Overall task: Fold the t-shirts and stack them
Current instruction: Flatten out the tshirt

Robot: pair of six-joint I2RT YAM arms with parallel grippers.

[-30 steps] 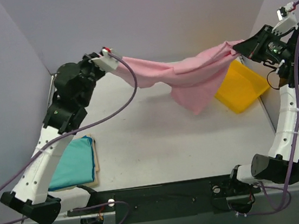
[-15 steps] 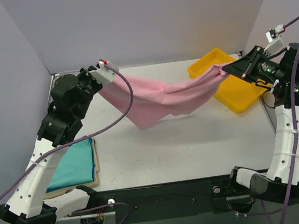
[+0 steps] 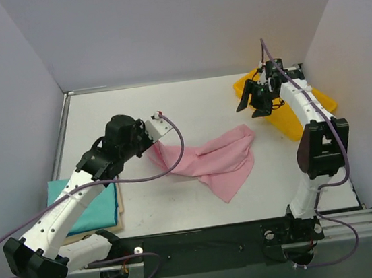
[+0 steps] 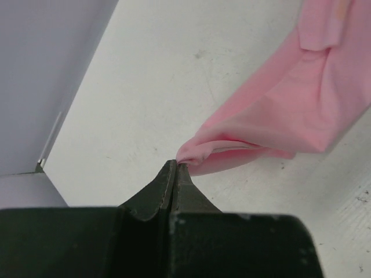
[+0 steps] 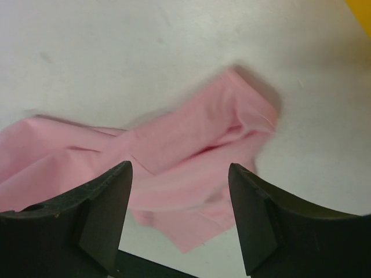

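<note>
Pink shirt (image 3: 216, 162) lies in a crumpled heap in the middle of the counter (image 3: 135, 111). The left jaws are pinched tight on one small bit of its edge. The right jaws are wide apart and hold nothing, up by the yellow tray (image 3: 324, 100). If the left jaws pull alone, the shirt may drag and twist up. That small bit could slip out too. Then the fold would come out crooked for the pile with the teal shirt (image 3: 89, 205).

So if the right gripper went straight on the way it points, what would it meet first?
Likely the pink t-shirt, seen straight ahead of the right gripper, jaws open; depth unclear.
</note>
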